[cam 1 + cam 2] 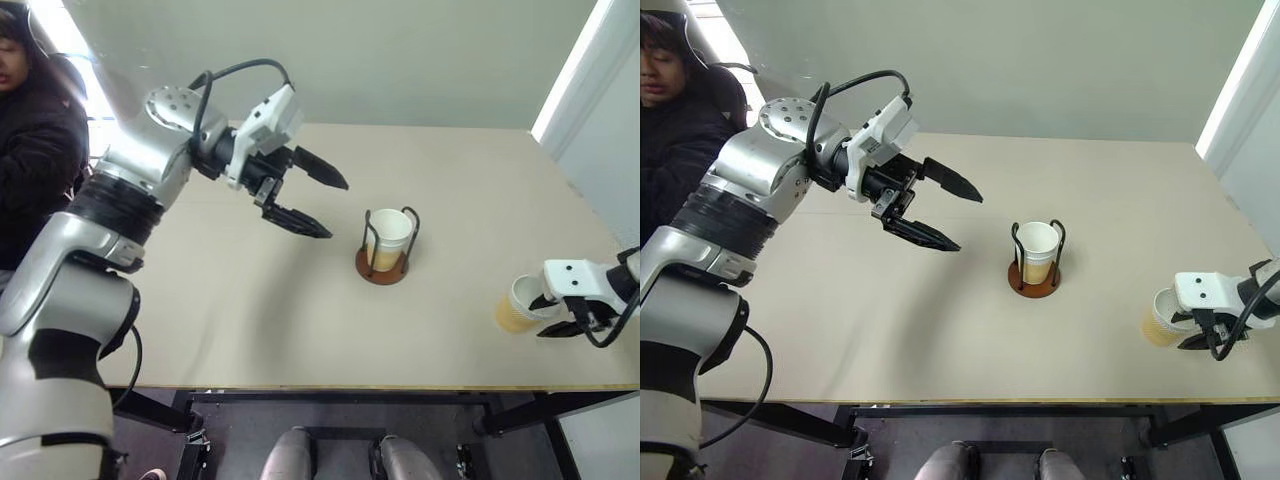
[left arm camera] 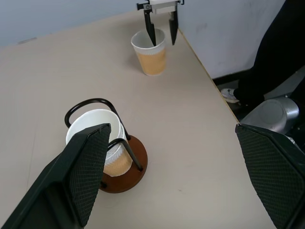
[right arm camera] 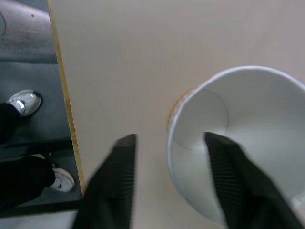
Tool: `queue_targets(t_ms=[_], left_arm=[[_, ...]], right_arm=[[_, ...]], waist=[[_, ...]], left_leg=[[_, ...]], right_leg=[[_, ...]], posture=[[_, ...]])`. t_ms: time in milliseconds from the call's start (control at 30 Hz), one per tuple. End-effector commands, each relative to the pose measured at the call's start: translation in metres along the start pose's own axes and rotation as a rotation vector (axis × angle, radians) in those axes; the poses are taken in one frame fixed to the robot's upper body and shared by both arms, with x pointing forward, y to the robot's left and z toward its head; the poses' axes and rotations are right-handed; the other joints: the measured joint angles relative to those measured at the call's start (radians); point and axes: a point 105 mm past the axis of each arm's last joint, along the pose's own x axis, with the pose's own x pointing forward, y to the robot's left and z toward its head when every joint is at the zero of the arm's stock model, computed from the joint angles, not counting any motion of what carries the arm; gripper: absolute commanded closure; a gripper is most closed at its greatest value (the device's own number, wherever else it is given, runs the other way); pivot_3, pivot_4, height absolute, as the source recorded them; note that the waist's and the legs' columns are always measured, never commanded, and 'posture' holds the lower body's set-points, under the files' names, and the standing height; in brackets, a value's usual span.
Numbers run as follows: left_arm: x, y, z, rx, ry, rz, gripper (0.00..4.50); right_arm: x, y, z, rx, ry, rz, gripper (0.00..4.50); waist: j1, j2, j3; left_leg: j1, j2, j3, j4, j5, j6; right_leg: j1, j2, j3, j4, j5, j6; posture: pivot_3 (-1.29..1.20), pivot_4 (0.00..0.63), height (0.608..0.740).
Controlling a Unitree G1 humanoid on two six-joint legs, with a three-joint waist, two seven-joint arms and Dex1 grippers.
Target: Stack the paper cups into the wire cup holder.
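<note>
Wire cup holder (image 1: pixel 383 262) sits about mid-desk (image 1: pixel 250 310), slightly toward the right edge: round reddish-brown disc base w/ two thin dark wire loops standing upright. Nested cups (image 1: pixel 388 238) stand inside it, white rim band on top, yellow-tan lower down, white inside; at least two rims visible in the left wrist view, rims roughly level w/ loop tops. A single paper cup (image 1: pixel 516 304) stands upright near the right edge, close to the front-right corner, well apart from the holder; same look, tan wall, white rim band, white interior, empty. Right gripper (image 1: pixel 548 312) is at this cup, pointing down, one finger (image 3: pixel 228 171) inside the mouth and the other outside the wall, straddling the rim; fingers partly closed but can't tell if they actually pinch it. Left gripper (image 1: pixel 312 198) hangs above the desk, between the left edge and the holder, jaws spread wide, empty. Person in dark clothing beyond the back-left corner.
</note>
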Motion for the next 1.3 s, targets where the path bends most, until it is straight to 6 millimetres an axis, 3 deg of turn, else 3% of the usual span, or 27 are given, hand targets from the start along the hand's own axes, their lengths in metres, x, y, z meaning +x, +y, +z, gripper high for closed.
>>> queue_targets(t_ms=[33, 100, 400, 567, 1067, 1300], left_arm=[[-0.006, -0.004, 0.009, 0.058, -0.001, -0.017, 0.00], [-0.008, -0.003, 0.008, 0.059, 0.005, -0.009, 0.00], [-0.021, 0.000, -0.007, 0.034, 0.043, 0.053, 0.00], [-0.032, 0.002, -0.018, 0.002, 0.050, 0.106, 0.00], [-0.047, 0.002, -0.067, -0.105, 0.094, 0.205, 0.00], [-0.046, 0.003, -0.076, -0.114, 0.104, 0.215, 0.00]], right_arm=[[-0.005, -0.007, 0.002, -0.031, 0.019, -0.029, 3.78], [-0.006, -0.008, 0.002, -0.035, 0.025, -0.030, 4.46], [-0.009, -0.012, 0.003, -0.054, 0.050, -0.037, 4.46], [-0.019, -0.024, 0.015, -0.098, 0.049, -0.082, 4.46], [-0.058, -0.066, 0.090, -0.296, 0.001, -0.246, 4.46], [-0.075, -0.083, 0.119, -0.363, -0.024, -0.330, 4.46]], waist=[[-0.001, 0.000, 0.000], [-0.001, 0.000, 0.000], [-0.001, 0.000, 0.000], [-0.003, 0.000, 0.000], [-0.005, 0.001, 0.000], [-0.006, 0.001, 0.000]], left_leg=[[0.000, 0.000, 0.000, 0.000, 0.000, 0.000], [0.000, 0.000, 0.000, 0.000, 0.000, 0.000], [0.000, 0.000, 0.000, -0.001, -0.001, 0.000], [0.000, 0.000, -0.001, -0.001, -0.001, -0.001], [-0.001, 0.000, -0.002, -0.003, -0.003, -0.001], [-0.002, 0.000, -0.002, -0.005, -0.004, -0.001]], right_leg=[[0.000, 0.000, 0.000, 0.000, 0.000, 0.000], [0.000, 0.000, 0.000, 0.000, 0.000, 0.000], [-0.001, 0.000, 0.000, 0.000, 0.000, -0.001], [-0.001, 0.000, 0.000, 0.000, -0.001, -0.001], [-0.005, 0.000, -0.001, 0.002, -0.003, -0.006], [-0.007, 0.000, -0.001, 0.002, -0.004, -0.007]], posture=[[0.00, 0.150, 0.740], [0.00, 0.150, 0.740], [0.00, 0.150, 0.740], [0.00, 0.150, 0.740], [0.00, 0.150, 0.740], [0.00, 0.150, 0.740]])
